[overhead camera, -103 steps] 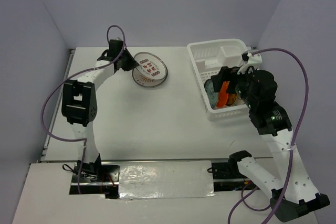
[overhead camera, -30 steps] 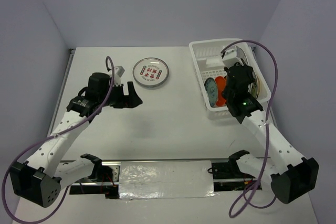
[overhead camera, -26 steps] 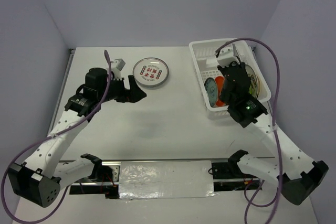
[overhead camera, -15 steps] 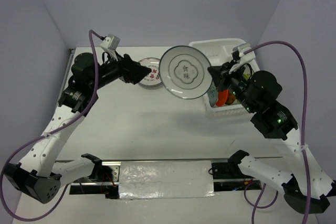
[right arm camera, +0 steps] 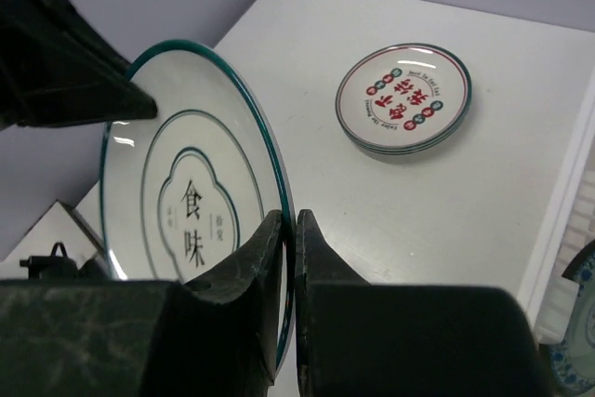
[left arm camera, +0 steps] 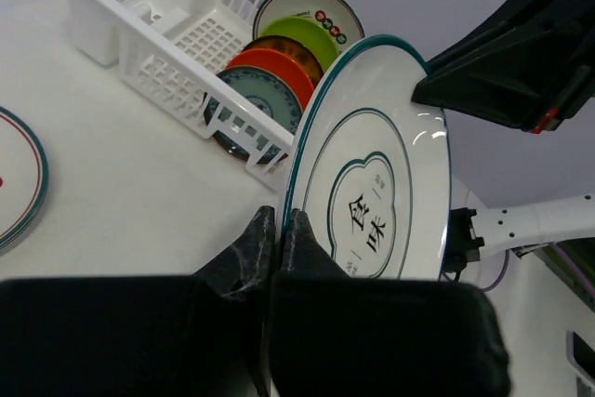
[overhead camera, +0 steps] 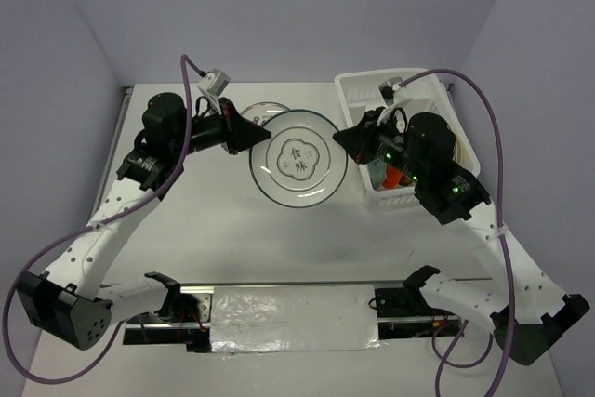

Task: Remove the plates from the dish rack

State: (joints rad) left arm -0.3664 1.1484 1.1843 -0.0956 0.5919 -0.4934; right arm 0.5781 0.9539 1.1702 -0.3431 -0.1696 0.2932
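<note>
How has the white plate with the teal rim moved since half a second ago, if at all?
Yes. In the top view the teal-rimmed plate has shifted left, away from the dish rack, and sits slightly lower in the picture.

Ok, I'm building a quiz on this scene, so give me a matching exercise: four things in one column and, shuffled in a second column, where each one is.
Things:
1. teal-rimmed plate
2. red-marked plate
3. orange plate
4. dish rack

Places:
A. standing on edge among other plates
B. at the far right corner of the table
C. gripped at opposite edges by the left end effector and right end effector
D. lying flat, unheld

Pairs: 1-C, 2-D, 3-A, 4-B
</note>
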